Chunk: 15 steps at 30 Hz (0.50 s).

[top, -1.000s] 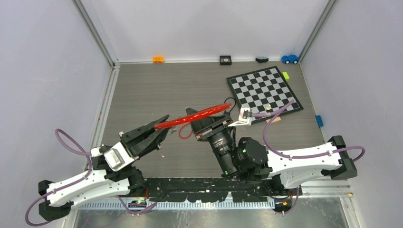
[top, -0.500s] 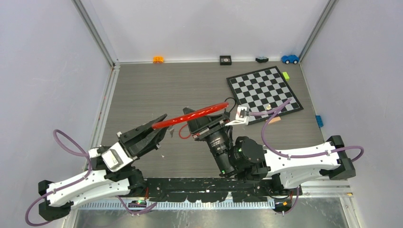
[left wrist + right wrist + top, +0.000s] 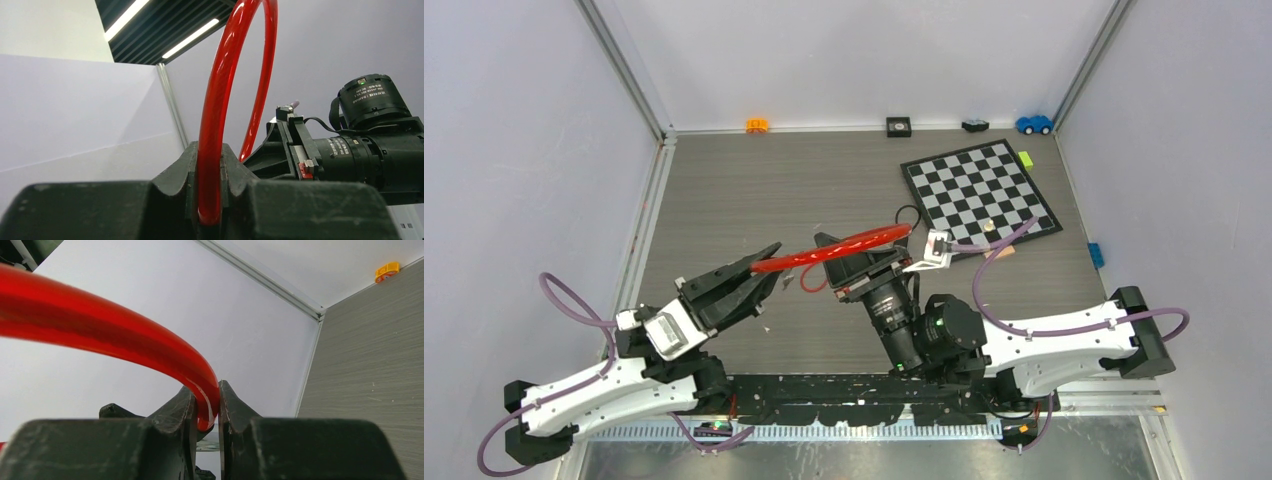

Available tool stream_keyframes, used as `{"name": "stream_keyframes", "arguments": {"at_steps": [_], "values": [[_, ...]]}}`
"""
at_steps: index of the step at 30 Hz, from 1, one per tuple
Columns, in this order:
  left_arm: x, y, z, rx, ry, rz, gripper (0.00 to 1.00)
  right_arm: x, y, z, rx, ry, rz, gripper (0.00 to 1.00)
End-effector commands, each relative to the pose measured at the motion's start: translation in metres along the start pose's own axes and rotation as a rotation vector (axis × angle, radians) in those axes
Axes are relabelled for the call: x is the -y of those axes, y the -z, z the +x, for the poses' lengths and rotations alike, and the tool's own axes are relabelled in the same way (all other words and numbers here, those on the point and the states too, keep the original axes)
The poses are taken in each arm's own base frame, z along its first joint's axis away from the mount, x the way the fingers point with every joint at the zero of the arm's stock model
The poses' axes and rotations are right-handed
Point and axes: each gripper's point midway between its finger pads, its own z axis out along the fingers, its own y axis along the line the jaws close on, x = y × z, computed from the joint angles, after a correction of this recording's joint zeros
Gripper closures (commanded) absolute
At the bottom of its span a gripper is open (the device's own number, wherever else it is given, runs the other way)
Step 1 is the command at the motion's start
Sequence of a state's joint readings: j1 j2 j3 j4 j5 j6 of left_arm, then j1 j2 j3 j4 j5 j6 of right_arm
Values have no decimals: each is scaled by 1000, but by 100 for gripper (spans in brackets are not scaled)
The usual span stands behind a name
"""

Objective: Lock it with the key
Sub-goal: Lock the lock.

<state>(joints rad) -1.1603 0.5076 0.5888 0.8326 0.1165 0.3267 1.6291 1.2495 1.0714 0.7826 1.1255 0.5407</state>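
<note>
Two arms holding the red cable lock [image 3: 864,238] aloft.
Left end effector [image 3: 767,262] and right end effector [image 3: 218,392] each stay clamped on the cable, over the middle of the surface [image 3: 754,190], toward its near edge. In the last second it only drifted slightly toward the left edge and back. No key shows, so locking is judged not yet begun.

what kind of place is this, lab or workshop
Probably a robot lab cell: a table walled by white panels, a left arm and right arm bolted at its near edge, and props like a checkerboard and blue toy car.
</note>
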Motion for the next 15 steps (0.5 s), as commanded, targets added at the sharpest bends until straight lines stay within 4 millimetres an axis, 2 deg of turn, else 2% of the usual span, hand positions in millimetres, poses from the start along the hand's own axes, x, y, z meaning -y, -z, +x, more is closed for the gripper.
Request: {"name": "stream_keyframes", "arguments": {"at_steps": [1, 4, 8, 15], "values": [[-11, -3, -27, 76, -27, -24, 100, -2, 7, -24, 45, 12, -16, 87], [-6, -3, -24, 61, -23, 1, 100, -5, 7, -38, 74, 9, -26, 86], [-2, -5, -21, 55, -18, 17, 100, -10, 7, -44, 89, 3, -45, 84], [-5, -7, -17, 56, -12, -5, 100, -11, 5, -30, 76, 9, -54, 83]]}}
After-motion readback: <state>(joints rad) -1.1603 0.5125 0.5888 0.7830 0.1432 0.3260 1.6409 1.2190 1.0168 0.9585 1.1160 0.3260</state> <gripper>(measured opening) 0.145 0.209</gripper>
